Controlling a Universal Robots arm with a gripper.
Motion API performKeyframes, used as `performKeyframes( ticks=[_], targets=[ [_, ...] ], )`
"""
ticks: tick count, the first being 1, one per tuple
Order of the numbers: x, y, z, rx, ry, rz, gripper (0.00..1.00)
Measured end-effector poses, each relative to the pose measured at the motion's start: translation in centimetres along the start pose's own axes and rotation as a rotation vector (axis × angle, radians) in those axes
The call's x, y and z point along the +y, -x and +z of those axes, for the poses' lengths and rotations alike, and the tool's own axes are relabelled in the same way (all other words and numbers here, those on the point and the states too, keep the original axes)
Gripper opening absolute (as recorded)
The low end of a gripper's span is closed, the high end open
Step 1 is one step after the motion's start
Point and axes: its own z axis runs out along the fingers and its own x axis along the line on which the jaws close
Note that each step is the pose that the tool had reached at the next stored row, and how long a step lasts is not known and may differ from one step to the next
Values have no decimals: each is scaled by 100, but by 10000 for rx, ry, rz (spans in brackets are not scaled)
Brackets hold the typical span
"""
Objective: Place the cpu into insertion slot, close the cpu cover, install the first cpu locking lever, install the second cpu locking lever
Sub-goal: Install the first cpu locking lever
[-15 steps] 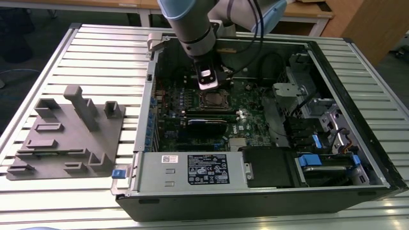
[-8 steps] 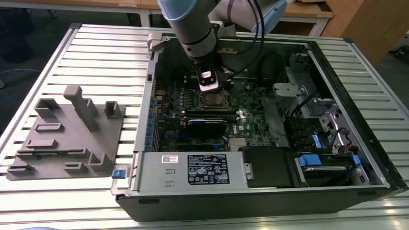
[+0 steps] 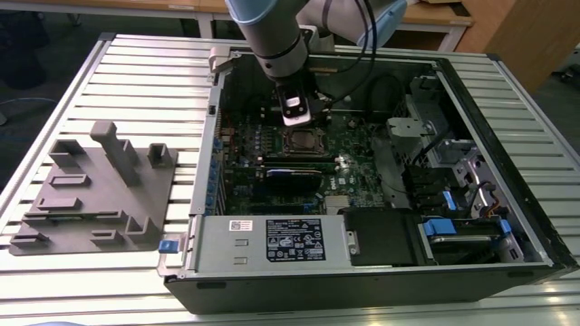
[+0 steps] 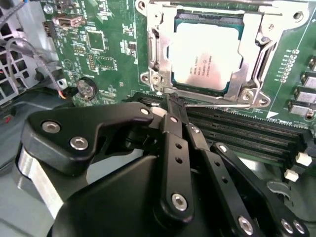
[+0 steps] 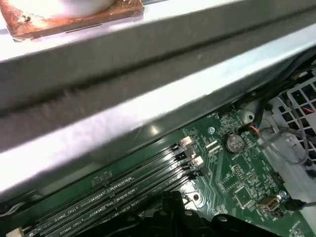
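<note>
The cpu (image 4: 207, 57) lies flat in the insertion slot (image 3: 303, 141), its silver-grey top facing up. The cpu cover (image 4: 249, 74) is down around it, and the chip shows through the cover's square window. A thin metal locking lever (image 4: 217, 104) runs along the socket edge nearest my gripper (image 4: 170, 101). My black fingers are shut together, with their tips right at that lever's end; I cannot tell whether they touch it. In the exterior view my gripper (image 3: 295, 115) hangs just behind the socket, inside the open computer case.
Black memory slots (image 4: 247, 133) run beside the socket, under my fingers. A coin battery (image 4: 86, 89) sits on the green board. The case's metal wall (image 5: 148, 98) stands close by. A labelled power supply box (image 3: 272, 238) fills the case's front, and a grey fixture (image 3: 100, 190) lies at the exterior view's left.
</note>
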Motion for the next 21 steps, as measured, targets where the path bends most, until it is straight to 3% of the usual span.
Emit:
performKeyframes(
  ticks=[3,9,21],
  targets=[
    [12,-6,1,0,1,0,11],
    [113,-66,21,-4,-3,9,11],
    [81,-48,14,0,4,12,11]
  ],
)
